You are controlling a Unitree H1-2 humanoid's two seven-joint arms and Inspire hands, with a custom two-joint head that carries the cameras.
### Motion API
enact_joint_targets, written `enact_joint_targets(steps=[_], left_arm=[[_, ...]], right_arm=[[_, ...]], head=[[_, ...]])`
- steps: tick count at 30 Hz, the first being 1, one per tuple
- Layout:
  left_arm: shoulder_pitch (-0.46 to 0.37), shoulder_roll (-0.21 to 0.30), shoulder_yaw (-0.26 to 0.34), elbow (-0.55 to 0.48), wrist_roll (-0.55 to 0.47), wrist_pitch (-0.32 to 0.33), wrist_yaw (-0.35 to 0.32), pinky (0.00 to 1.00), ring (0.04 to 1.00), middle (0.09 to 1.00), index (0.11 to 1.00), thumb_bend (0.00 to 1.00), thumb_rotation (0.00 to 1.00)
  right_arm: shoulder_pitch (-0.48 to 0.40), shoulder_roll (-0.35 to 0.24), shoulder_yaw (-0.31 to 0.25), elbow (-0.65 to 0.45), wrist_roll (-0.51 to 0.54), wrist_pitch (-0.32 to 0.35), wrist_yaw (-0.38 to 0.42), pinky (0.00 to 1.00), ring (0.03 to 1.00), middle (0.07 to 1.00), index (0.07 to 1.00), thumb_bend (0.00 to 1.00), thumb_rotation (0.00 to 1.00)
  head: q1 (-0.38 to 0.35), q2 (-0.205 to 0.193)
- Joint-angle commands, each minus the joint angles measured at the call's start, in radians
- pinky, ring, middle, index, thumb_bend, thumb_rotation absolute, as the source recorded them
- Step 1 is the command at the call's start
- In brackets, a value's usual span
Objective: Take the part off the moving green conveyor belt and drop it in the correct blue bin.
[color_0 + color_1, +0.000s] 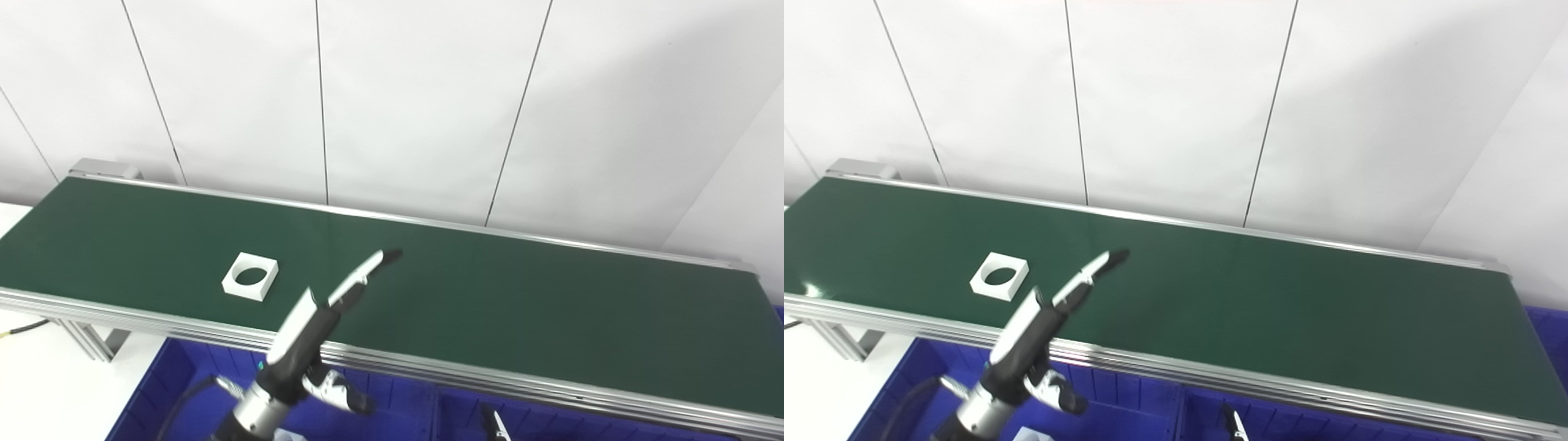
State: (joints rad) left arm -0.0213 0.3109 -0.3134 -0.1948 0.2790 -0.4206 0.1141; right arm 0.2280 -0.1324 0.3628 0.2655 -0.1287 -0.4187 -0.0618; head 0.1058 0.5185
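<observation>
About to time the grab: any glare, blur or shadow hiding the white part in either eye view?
Left eye view: part sharp, evenly lit, only a faint shadow; left hand blurred. Right eye view: small glare spot on the belt near its left edge, clear of the part; right hand barely in frame.

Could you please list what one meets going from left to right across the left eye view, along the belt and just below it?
White square part with a round hole → left hand, open, fingers stretched over the green conveyor belt → right hand's fingers just showing at the bottom edge, over the blue bin.
</observation>
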Motion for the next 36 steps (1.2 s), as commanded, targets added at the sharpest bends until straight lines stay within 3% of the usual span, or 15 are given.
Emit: enact_joint_targets(steps=[1,5,11,12,15,20,26,36], left_arm=[[-0.047,0.029,0.044,-0.014,0.040,0.012,-0.037,0.96,0.957,0.965,0.956,0.90,0.75],[-0.108,0.067,0.108,0.043,0.077,0.021,-0.087,0.96,0.957,0.961,0.945,0.91,0.67],[-0.192,0.118,0.158,0.125,0.190,0.008,-0.118,0.93,0.921,0.926,0.919,0.92,0.46],[-0.212,0.130,0.162,0.146,0.223,0.005,-0.116,0.93,0.918,0.924,0.920,0.92,0.44],[-0.252,0.150,0.169,0.191,0.325,0.004,-0.096,0.88,0.877,0.890,0.912,0.99,0.23],[-0.312,0.174,0.171,0.258,0.482,0.025,-0.058,0.84,0.839,0.858,0.872,1.00,0.06],[-0.375,0.201,0.143,0.327,0.603,0.053,-0.060,0.81,0.822,0.849,0.860,1.00,0.01],[-0.460,0.222,0.051,0.343,0.671,0.152,-0.244,0.72,0.801,0.879,0.884,1.00,0.00]], right_arm=[[-0.012,0.007,0.006,-0.018,-0.008,-0.051,-0.019,1.00,1.000,1.000,1.000,0.95,1.00],[-0.015,0.011,0.010,-0.016,-0.004,-0.051,-0.021,1.00,1.000,1.000,1.000,0.96,1.00],[-0.023,0.009,0.021,-0.012,-0.010,-0.051,-0.034,0.99,0.989,1.000,1.000,0.96,1.00],[-0.024,0.008,0.024,-0.012,-0.008,-0.051,-0.033,0.99,0.988,1.000,1.000,0.96,1.00],[-0.026,0.007,0.030,-0.012,-0.003,-0.051,-0.033,1.00,0.996,1.000,1.000,0.97,1.00],[-0.025,0.004,0.035,-0.013,-0.002,-0.051,-0.036,1.00,1.000,1.000,1.000,0.96,1.00],[-0.027,0.001,0.044,-0.012,-0.008,-0.051,-0.045,1.00,1.000,1.000,1.000,0.96,1.00],[-0.033,-0.005,0.067,-0.013,-0.022,-0.051,-0.072,1.00,1.000,1.000,1.000,0.94,1.00]], head=[[-0.005,-0.001],[-0.013,0.000],[-0.015,-0.001],[-0.017,-0.001],[-0.019,-0.001],[-0.019,-0.001],[-0.019,-0.001],[-0.017,0.000]])
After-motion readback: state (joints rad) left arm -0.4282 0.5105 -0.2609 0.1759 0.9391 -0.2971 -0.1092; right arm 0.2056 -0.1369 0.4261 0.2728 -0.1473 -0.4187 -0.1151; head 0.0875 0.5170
